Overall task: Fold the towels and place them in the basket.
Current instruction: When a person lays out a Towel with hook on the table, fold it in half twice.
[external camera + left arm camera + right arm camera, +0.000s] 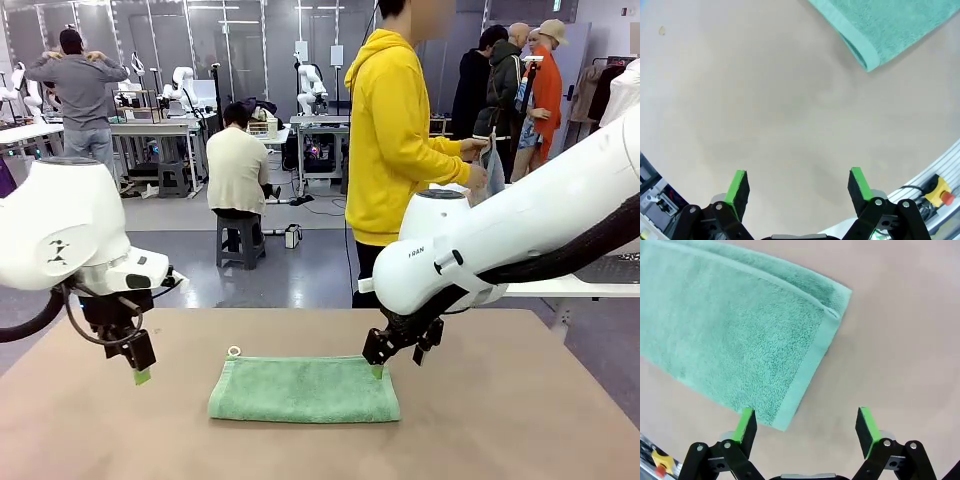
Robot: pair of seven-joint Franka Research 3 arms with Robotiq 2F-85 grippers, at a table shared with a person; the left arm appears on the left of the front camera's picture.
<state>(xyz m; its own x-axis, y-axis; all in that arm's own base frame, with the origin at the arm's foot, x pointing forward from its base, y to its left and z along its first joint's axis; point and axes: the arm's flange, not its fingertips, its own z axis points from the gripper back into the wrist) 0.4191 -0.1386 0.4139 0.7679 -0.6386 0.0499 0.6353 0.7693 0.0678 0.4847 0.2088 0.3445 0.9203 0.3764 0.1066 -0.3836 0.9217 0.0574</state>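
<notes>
1. The green towel [303,388] lies folded into a long strip in the middle of the brown table [520,420]. Its long side runs from left to right.
2. My left gripper [140,372] hangs over bare table, left of the towel and apart from it. Its fingers are spread wide and hold nothing.
3. My right gripper [398,362] is at the far right corner of the towel. Its fingers are also spread wide and grasp nothing.
4. From the front view I get the whole strip. I also see a small white loop [234,351] at its far left corner, and a person [395,140] in a yellow hoodie standing at the far side of the table.
5. The right wrist view adds the short end of the towel from close. Two folded layers lie one on the other, with a smooth woven band along the edge. One green pad [746,422] stands over the corner of this band and the other pad is over bare table. I cannot tell if the first pad touches the cloth.
6. The left wrist view adds one corner of the towel far beyond my pads. It also shows a yellow button [940,192] with a red cap, beside a metal rail [940,165] at the table's edge.
7. Writing: on my right arm [520,230], near the wrist, I can read the letters "FRAN". The rest of the word curves out of sight.
</notes>
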